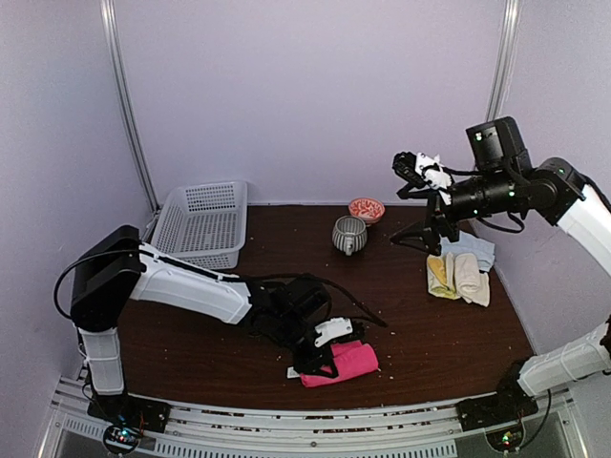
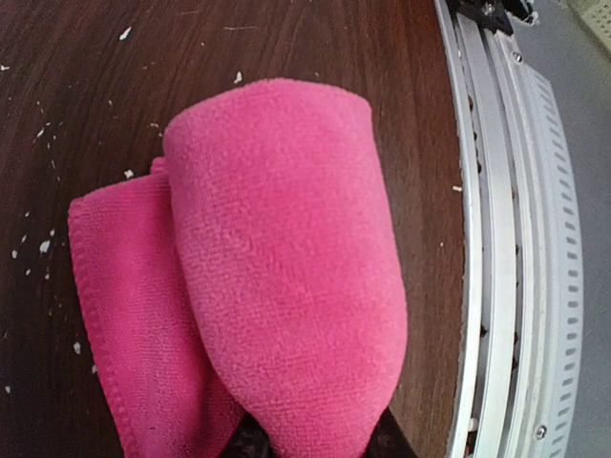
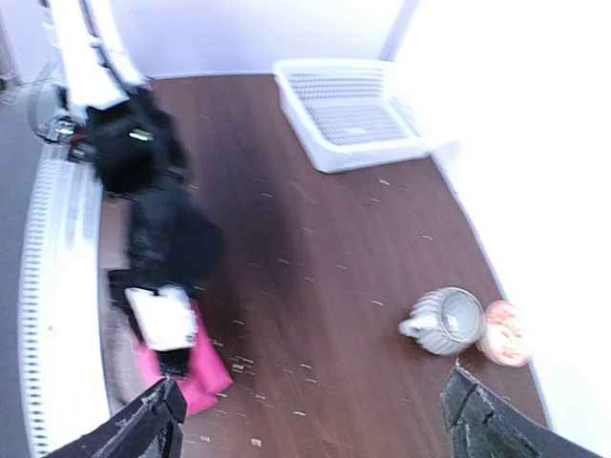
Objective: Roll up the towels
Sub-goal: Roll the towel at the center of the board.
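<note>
Along the near edge of the counter [image 1: 191,355], the left pincer [image 1: 317,361] is clamped on one end of the half-rolled pink towel [image 2: 286,267] (soft, light, floppy, so best gripped through its folded thickness). The right pincer [image 3: 315,420] gapes empty above the rolled towels [image 1: 458,275] by the right edge.

left arm [image 1: 186,284]: white shells, black joints, black cable looped at shoulder | right arm [image 1: 584,218]: white links, black motor housings, green lights, thin black cables | wrist blocks [image 1: 334,331]: white, on black | right fingers [image 3: 143,427]: black, tapered
</note>
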